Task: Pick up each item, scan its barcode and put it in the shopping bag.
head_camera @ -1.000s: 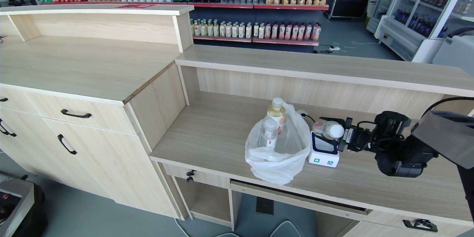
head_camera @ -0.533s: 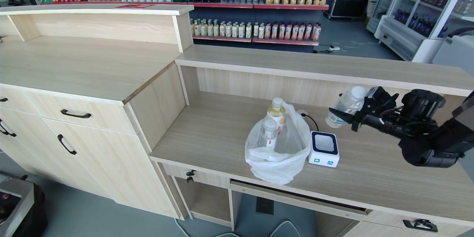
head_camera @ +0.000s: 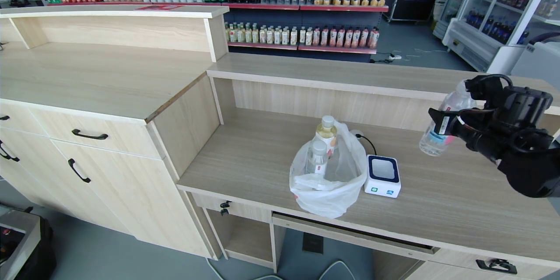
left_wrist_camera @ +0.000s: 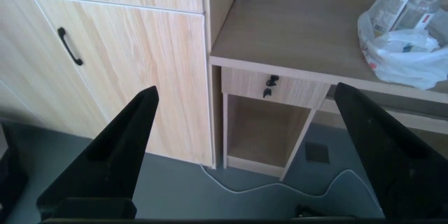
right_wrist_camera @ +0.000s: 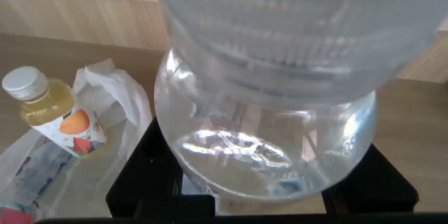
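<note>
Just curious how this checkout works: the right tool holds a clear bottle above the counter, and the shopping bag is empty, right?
The shopping bag is not empty: the head view shows a yellowish bottle and a small bottle in it. The right tool does hold a clear bottle above the counter.

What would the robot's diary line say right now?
right gripper: holds water bottle above counter | shopping bag: two bottles inside | scanner: beside bag
</note>
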You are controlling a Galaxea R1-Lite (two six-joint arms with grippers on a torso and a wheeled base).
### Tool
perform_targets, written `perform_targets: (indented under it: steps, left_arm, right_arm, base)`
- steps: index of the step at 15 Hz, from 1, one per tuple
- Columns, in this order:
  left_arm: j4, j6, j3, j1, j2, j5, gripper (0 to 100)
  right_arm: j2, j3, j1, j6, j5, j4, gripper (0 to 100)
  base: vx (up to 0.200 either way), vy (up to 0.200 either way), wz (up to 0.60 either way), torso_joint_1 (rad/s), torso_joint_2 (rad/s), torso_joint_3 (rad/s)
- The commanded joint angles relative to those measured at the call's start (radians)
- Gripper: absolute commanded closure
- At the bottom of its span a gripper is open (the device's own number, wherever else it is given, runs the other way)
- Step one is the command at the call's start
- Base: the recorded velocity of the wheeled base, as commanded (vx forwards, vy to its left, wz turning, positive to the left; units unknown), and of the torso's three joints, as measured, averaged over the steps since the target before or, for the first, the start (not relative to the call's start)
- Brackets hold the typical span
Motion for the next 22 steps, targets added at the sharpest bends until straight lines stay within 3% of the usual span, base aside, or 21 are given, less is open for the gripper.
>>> perform_targets:
  steps: [1, 4, 7, 14, 22]
  left_arm:
    - [0.000, 0.000, 0.000, 0.000, 0.000, 0.000, 0]
    - [0.000, -0.002, 0.000, 0.000, 0.000, 0.000, 0]
    - [0.000, 0.000, 0.000, 0.000, 0.000, 0.000, 0]
    - [0.000, 0.000, 0.000, 0.000, 0.000, 0.000, 0]
    - [0.000, 0.000, 0.000, 0.000, 0.000, 0.000, 0]
  right_arm:
    - [-0.034, 0.032, 0.059, -0.036, -0.090, 0.004, 100]
    - [-0.049, 0.052, 0.058, -0.208, -0.151, -0.004, 100]
    - [-0.048, 0.061, 0.058, -0.256, -0.170, -0.004, 100]
    - [0.031, 0.081, 0.148, -0.243, -0.187, -0.084, 100]
    - [0.466, -0.031, 0.196, -0.053, -0.135, -0.319, 100]
  base:
    - [0.000, 0.000, 0.00, 0.000, 0.00, 0.000]
    - [0.000, 0.000, 0.00, 0.000, 0.00, 0.000]
    - [0.000, 0.000, 0.00, 0.000, 0.00, 0.000]
    - [0.000, 0.000, 0.60, 0.004, 0.00, 0.002]
    - [0.000, 0.000, 0.00, 0.000, 0.00, 0.000]
